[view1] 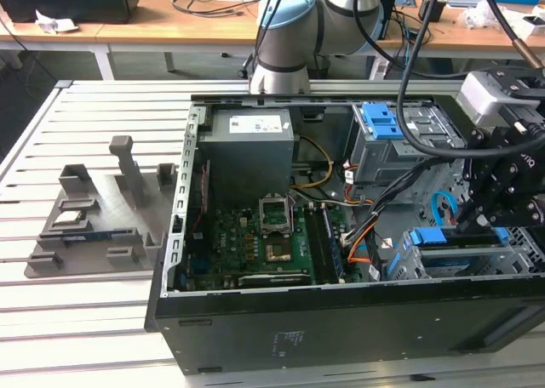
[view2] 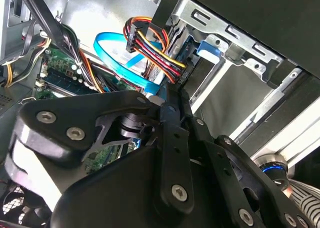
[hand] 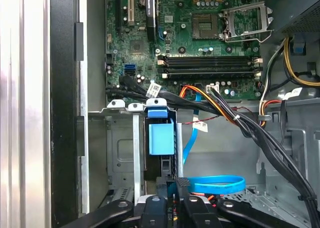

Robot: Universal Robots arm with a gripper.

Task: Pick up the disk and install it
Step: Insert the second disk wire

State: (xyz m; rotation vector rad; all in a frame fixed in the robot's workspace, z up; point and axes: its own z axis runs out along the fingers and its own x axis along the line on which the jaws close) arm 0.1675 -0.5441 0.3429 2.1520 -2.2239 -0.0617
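The one black robot gripper [view1: 479, 220] hung inside the open black computer case [view1: 341, 337], at the exterior view's right, directly over the grey sheet-metal drive cage [hand: 120, 153]. The disk, a flat drive in a blue plastic carrier bracket [hand: 161, 137], stood on edge in a slot of that cage, its blue tab showing at the cage mouth just beside the gripper's tip [hand: 176, 188]. Judged from the first wrist view, its long axis ran down into the slot, roughly in line with the gripper's reach, so the disk lay straight ahead of the jaws, not off to one side. How far the jaws stood open, and whether they had hold of the bracket, could not be told. A bundle of black cables [hand: 240, 123] crossed near the slot, between it and the green motherboard [hand: 200, 38].
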